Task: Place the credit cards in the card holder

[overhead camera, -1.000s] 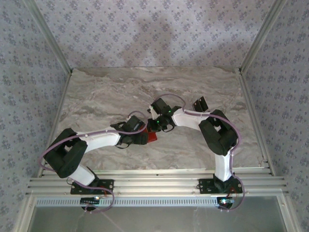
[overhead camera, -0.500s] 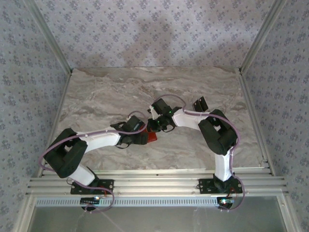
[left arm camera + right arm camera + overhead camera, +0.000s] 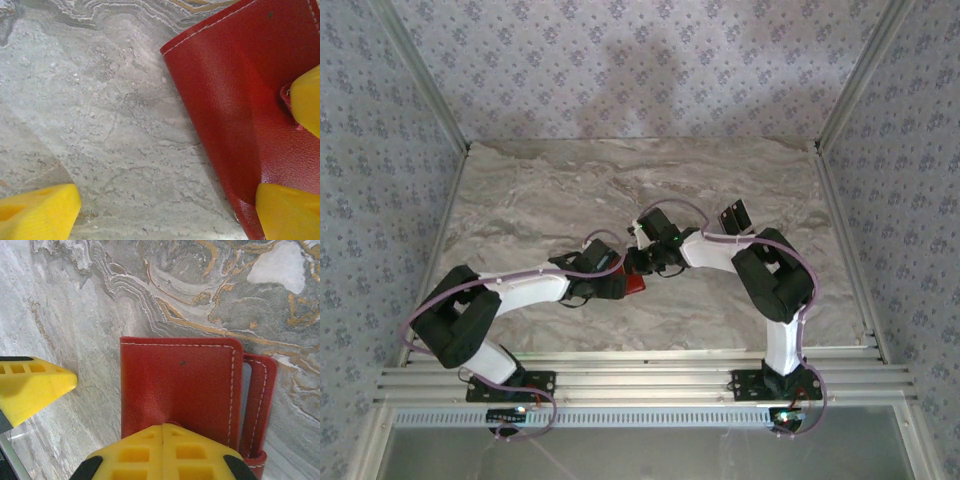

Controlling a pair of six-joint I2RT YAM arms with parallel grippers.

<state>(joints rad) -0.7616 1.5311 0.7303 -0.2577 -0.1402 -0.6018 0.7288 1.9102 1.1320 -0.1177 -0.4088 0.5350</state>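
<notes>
Right pincer [image 3: 162,435] is pressed shut, its yellow tips over the front cover of the red card holder [image 3: 175,385], just where a small red tab pokes out. It may be pinching that tab, though I cannot be sure. Left pincer [image 3: 160,200] stands wide: one finger sits at the holder's corner, the other on bare desk [image 3: 570,190] well to the side.

The holder lies flat on the marbled desk between the two arms, folded nearly shut, with the covers slightly offset so a sliver of grey lining shows along one edge. To my eye the real work is already done: the cards seem to be in, and the holder just needs fastening shut.

Farther back, beyond the right arm and well apart from the holder, sits what I take for a black stand or case, a dark shape too small to make out.
</notes>
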